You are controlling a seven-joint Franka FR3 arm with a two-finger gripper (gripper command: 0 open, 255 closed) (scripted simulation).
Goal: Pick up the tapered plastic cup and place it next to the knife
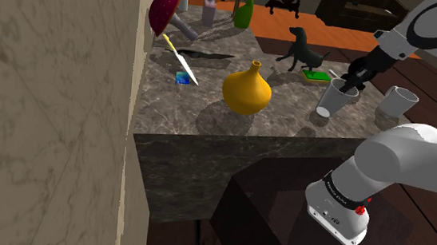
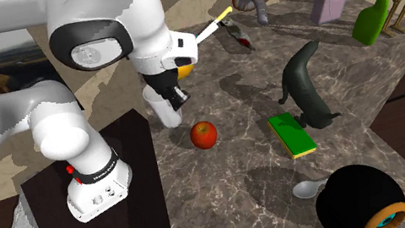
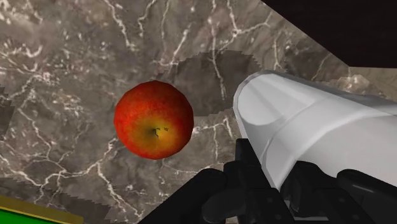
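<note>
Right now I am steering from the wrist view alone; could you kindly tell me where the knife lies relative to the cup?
Observer: The yellow-handled knife lies far off toward the shoulder view's left of the white cup.
Operator: Does anything stand between them?
Observer: Yes, a yellow vase stands on the counter between them.
Operator: And what sits near the knife?
Observer: A small blue object lies beside its blade.

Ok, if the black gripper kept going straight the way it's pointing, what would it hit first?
Probably the grey marbled countertop, just beside the red apple. The white tapered cup clasped in the black gripper would likely touch down before the fingers do, though depth is hard to judge.
</note>
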